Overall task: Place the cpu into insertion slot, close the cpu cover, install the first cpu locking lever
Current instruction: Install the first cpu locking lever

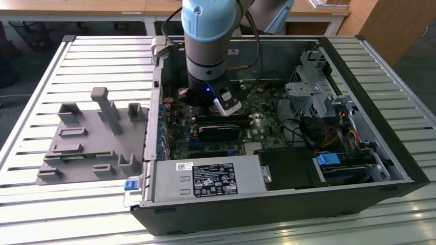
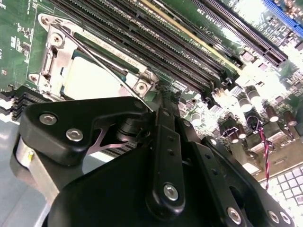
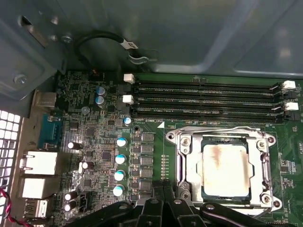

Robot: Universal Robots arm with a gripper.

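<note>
The cpu (image 3: 225,170), a dull silver-tan square with a brownish stain, lies flat in the insertion slot (image 3: 266,201) on the green motherboard. The cpu cover (image 3: 191,165), a silvery frame with a square window, is folded down over the chip's edges. A thin wire locking lever (image 2: 102,64) runs slanting across the cover toward my fingertips. My gripper (image 3: 163,188) is shut, its black fingers pressed together just at the socket's edge, close to the lever's end (image 2: 152,108). In the exterior view the arm (image 1: 204,56) reaches straight down into the open computer case.
Long black memory slots (image 3: 203,99) lie right beside the socket. Capacitors (image 3: 120,158) stand on its other side. The case walls (image 1: 381,168), the drive cage (image 1: 307,97) and the power supply (image 1: 208,178) hem the arm in. A grey fixture (image 1: 89,138) sits on the slatted table.
</note>
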